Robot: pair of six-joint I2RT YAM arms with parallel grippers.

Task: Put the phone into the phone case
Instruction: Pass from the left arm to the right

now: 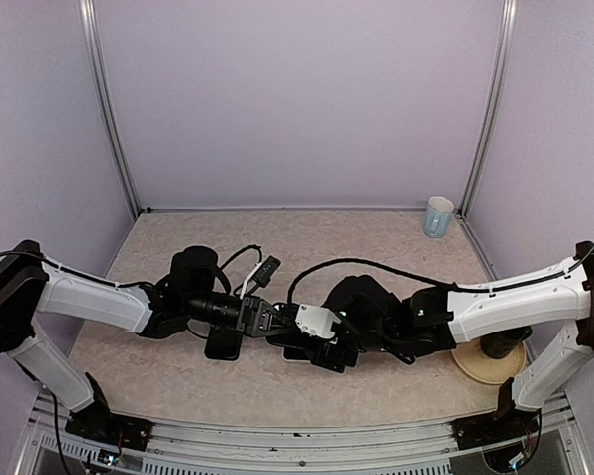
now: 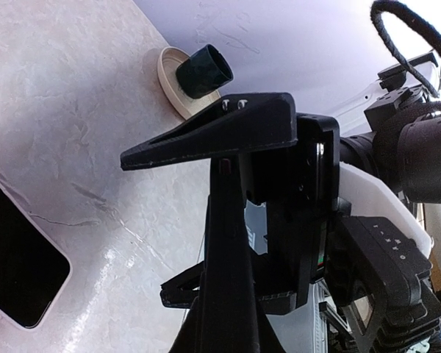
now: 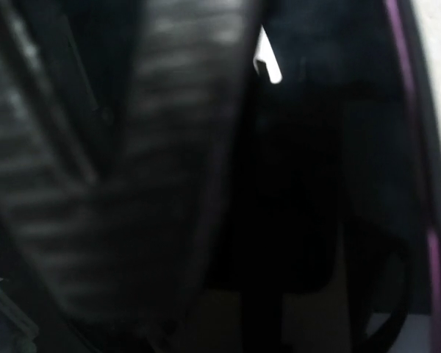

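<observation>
What looks like the phone (image 2: 18, 272), a flat black slab with a pale rim, lies on the table; from above only its edge (image 1: 290, 353) shows under the right arm. A second black slab, apparently the phone case (image 1: 223, 343), lies flat to the left beneath the left arm. My right gripper (image 2: 143, 228) points down over the phone with its fingers (image 2: 206, 132) wide apart; I cannot tell whether they touch it. My left gripper (image 2: 228, 176) is nearly shut, its tip right beside the right gripper (image 1: 309, 346), and it seems to hold something between its fingers. The right wrist view is dark and blurred.
A pale blue cup (image 1: 439, 216) stands at the back right corner. A round tan coaster with a dark cup (image 1: 488, 361) on it sits under the right arm near the right wall. Black cables (image 1: 356, 265) loop above the table's middle.
</observation>
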